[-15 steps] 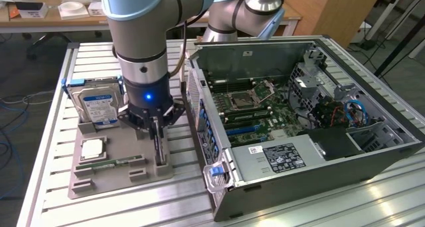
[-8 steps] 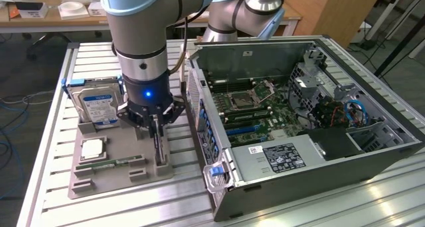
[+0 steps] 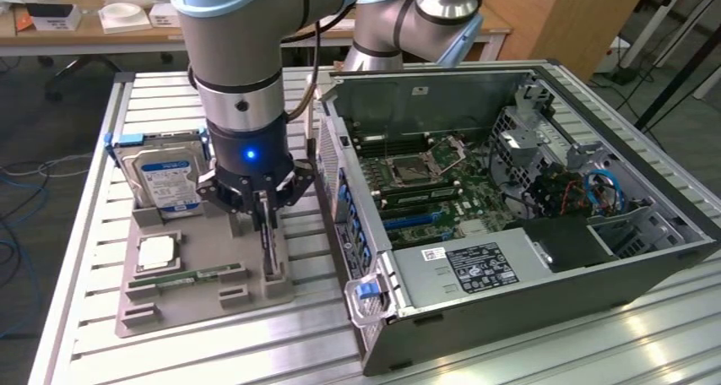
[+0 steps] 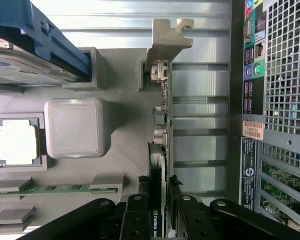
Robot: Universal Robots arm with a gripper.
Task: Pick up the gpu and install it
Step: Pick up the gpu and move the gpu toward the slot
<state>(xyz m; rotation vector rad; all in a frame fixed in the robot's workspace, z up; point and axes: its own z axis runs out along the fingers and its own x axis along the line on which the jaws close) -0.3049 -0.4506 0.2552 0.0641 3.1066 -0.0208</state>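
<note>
Gripper (image 3: 265,203) (image 4: 158,210) is closed on the gpu (image 3: 270,250) (image 4: 157,165), its fingers (image 4: 135,215) pinching both faces near the upper edge. The card stands on edge in its slot of the grey fixture tray (image 3: 169,305) (image 4: 120,150), just beside the open PC case (image 3: 541,267). My judgement for the pick: pull straight up w/o twist so the lower edge clears the slot, pinch kept centred vs. tilt. Card appearance: thin, dark board, black face w/ NVIDIA lettering, silver end bracket (image 4: 167,37) at the end away from the fingers.
</note>
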